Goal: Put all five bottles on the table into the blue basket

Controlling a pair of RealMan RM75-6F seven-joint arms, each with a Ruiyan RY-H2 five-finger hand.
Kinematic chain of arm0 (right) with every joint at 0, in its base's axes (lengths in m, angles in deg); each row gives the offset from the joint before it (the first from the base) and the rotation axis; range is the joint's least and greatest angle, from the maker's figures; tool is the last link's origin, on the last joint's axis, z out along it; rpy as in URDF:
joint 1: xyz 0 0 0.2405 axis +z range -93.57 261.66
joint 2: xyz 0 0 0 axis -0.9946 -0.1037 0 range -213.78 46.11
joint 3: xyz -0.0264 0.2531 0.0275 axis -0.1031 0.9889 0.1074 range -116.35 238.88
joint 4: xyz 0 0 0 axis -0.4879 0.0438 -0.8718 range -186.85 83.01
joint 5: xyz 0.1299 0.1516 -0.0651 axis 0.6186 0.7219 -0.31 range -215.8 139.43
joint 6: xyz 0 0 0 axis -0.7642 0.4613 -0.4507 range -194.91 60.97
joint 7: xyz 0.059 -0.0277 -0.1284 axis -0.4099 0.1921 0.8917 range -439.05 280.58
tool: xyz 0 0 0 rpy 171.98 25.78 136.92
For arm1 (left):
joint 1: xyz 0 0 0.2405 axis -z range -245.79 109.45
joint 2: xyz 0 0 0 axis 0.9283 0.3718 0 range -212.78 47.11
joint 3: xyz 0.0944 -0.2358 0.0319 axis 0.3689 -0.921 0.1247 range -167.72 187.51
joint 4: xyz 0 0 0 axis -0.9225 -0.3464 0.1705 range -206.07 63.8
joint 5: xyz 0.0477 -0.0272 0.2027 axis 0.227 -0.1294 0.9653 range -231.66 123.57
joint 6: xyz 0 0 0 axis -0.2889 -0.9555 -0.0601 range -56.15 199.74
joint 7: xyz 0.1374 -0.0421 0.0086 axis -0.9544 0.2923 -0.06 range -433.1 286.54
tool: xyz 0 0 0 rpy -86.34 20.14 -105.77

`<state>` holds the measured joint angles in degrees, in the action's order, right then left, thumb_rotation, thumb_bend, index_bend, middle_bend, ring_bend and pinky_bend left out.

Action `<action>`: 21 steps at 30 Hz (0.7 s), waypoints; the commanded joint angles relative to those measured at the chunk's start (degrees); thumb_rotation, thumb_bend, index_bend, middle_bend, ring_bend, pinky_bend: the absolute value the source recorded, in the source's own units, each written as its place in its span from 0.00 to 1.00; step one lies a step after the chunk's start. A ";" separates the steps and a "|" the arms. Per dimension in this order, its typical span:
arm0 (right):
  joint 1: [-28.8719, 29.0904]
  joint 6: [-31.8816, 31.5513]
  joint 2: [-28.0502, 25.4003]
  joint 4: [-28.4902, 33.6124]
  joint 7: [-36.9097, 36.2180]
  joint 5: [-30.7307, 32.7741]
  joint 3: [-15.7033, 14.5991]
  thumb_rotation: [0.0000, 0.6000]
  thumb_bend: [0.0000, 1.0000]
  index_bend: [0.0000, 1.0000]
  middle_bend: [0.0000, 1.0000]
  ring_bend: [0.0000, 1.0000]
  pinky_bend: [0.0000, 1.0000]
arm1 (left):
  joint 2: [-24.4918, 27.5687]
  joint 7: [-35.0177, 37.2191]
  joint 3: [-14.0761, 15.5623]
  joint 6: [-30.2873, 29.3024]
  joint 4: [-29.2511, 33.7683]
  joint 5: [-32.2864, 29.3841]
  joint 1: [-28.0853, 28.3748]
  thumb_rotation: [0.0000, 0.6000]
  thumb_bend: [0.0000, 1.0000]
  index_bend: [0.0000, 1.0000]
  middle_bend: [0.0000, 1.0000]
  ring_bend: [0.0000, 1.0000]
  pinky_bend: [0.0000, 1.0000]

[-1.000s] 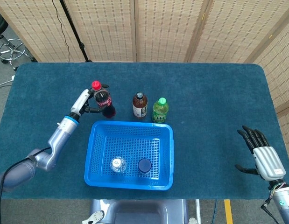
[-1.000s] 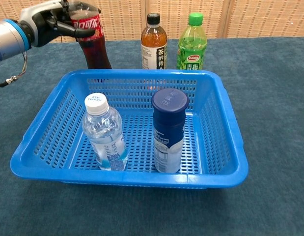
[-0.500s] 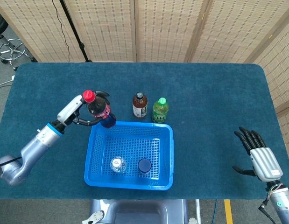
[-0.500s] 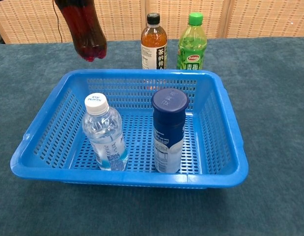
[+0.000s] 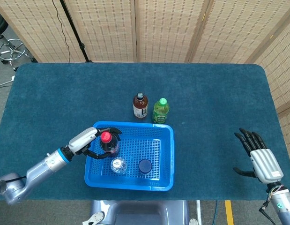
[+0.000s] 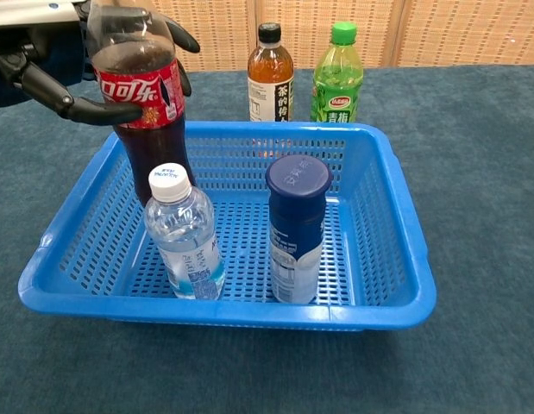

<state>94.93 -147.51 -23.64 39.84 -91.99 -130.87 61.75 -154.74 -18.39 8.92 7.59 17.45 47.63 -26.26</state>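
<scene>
Cola bottle (image 6: 144, 112) gripped upright by left hand (image 5: 91, 140) inside blue basket (image 6: 387, 259), right hand (image 5: 259, 157) spread, holding nothing.

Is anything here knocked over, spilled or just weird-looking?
Nothing stands out. The left hand holds the cola bottle upright inside the blue basket, behind the water bottle and the blue-capped bottle. The tea bottle and green bottle stand upright on the table behind the basket. No spills show.
</scene>
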 commanded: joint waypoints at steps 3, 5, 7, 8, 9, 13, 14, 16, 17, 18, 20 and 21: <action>-0.03 -0.03 -0.14 -0.05 -0.30 0.05 0.02 1.00 0.00 0.00 0.00 0.00 0.00 | -4.36 -3.19 0.83 1.45 -4.36 -3.63 -0.85 1.00 0.48 0.46 0.44 0.31 0.40; 0.01 0.06 -0.15 -0.09 -0.34 0.07 0.03 1.00 0.00 0.00 0.00 0.00 0.00 | -5.69 -3.24 1.41 2.38 -6.13 -4.16 -0.68 1.00 0.46 0.45 0.43 0.29 0.37; 0.04 0.12 -0.14 -0.10 -0.29 0.08 0.03 1.00 0.00 0.00 0.00 0.00 0.00 | -6.36 -3.26 1.91 2.73 -7.28 -4.08 -0.50 1.00 0.44 0.39 0.37 0.25 0.31; 0.05 0.13 -0.13 -0.07 -0.27 0.04 0.02 1.00 0.00 0.00 0.00 0.00 0.00 | -6.58 -3.28 2.25 2.93 -7.75 -3.93 -0.41 1.00 0.43 0.34 0.33 0.21 0.26; 0.07 0.15 -0.11 -0.06 -0.22 0.04 0.02 1.00 0.00 0.00 0.00 0.00 0.00 | -6.57 -3.32 2.92 3.38 -8.21 -3.32 -0.13 1.00 0.40 0.22 0.22 0.13 0.17; 0.11 0.28 0.07 -0.15 -0.17 0.17 0.07 1.00 0.00 0.00 0.00 0.00 0.00 | -5.79 -1.88 4.20 2.14 -9.51 -1.56 0.35 1.00 0.28 0.00 0.00 0.00 0.00; 0.13 0.34 0.11 -0.20 -0.15 0.23 0.08 1.00 0.00 0.00 0.00 0.00 0.00 | -5.88 -1.81 3.96 0.86 -9.86 -1.60 -0.01 1.00 0.26 0.00 0.00 0.00 0.00; 0.16 0.44 0.19 -0.32 -0.17 0.34 0.11 1.00 0.00 0.00 0.00 0.00 0.00 | -6.00 -1.78 3.70 -0.90 -10.28 -1.65 -0.55 1.00 0.24 0.00 0.00 0.00 0.00; 0.19 0.51 0.25 -0.42 -0.25 0.46 0.16 1.00 0.00 0.00 0.00 0.00 0.00 | -5.85 -1.64 3.57 -1.93 -10.31 -1.64 -0.83 1.00 0.24 0.00 0.00 0.00 0.00; 0.24 0.56 0.33 -0.55 -0.44 0.59 0.26 1.00 0.00 0.00 0.00 0.00 0.00 | -5.48 -1.54 3.50 -2.78 -10.20 -1.59 -1.05 1.00 0.24 0.00 0.00 0.00 0.00; 0.42 0.71 0.61 -1.05 -0.97 1.17 0.67 1.00 0.00 0.00 0.00 0.00 0.00 | -4.21 -1.83 3.28 -4.70 -9.55 -1.45 -1.54 1.00 0.24 0.00 0.00 0.00 0.00; 0.69 1.00 0.89 -1.61 -1.53 1.91 1.20 1.00 0.00 0.00 0.00 0.00 0.00 | -2.91 -2.85 2.93 -6.23 -8.94 -1.53 -2.08 1.00 0.24 0.00 0.00 0.00 0.00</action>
<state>95.37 -146.78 -23.03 38.72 -93.03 -129.54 62.50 -159.29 -20.38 12.36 3.31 7.83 46.07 -27.48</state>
